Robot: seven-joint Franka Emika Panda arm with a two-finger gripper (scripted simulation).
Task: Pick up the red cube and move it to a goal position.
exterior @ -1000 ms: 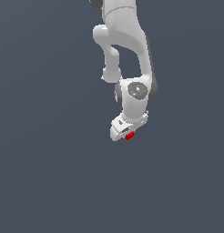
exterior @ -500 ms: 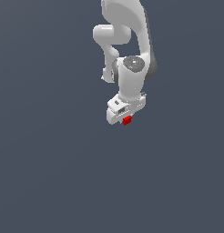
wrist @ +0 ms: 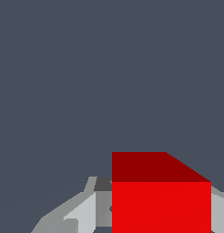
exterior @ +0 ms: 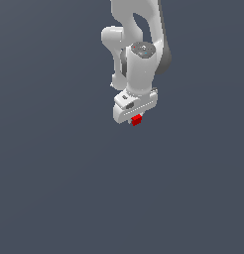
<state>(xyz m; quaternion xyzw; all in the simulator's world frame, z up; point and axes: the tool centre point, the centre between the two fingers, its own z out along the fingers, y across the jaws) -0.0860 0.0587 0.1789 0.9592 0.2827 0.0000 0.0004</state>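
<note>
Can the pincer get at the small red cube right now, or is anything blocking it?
Probably yes, and it seems to have it already: the small bright red cube sits at the tip of the white pincer, and in the wrist view light grey fingers flank it. Nothing else is nearby.

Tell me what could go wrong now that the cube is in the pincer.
1. The red cube sits at the very tip of the pincer, with most of it sticking out below, so a fast move might shake it loose.
2. No goal marker shows in either view, so the drop-off spot cannot be checked by eye.
</note>
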